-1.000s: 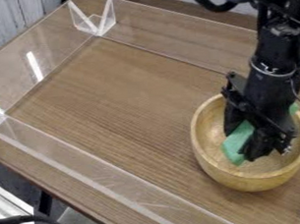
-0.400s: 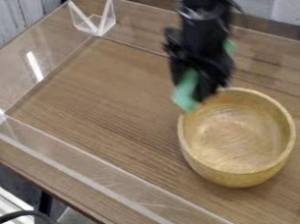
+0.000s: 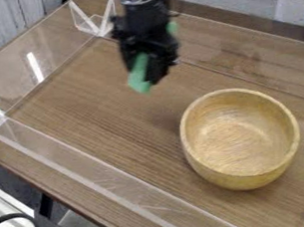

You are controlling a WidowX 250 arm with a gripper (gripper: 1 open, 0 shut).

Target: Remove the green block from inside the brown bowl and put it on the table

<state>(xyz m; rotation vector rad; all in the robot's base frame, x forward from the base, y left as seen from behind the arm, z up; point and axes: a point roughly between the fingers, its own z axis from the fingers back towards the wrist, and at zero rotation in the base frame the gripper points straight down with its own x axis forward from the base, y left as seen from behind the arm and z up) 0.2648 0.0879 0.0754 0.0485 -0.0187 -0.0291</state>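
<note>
Green block (image 3: 141, 74) hangs clamped between the closed jaws above the table (image 3: 89, 121), apart from the brown bowl (image 3: 241, 138).

No readable text, labels or numbers anywhere.

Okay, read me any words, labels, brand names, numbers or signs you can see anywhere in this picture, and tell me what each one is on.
None: no readable text shows on the gripper, the green block, the brown bowl, the table or the clear acrylic walls.
</note>
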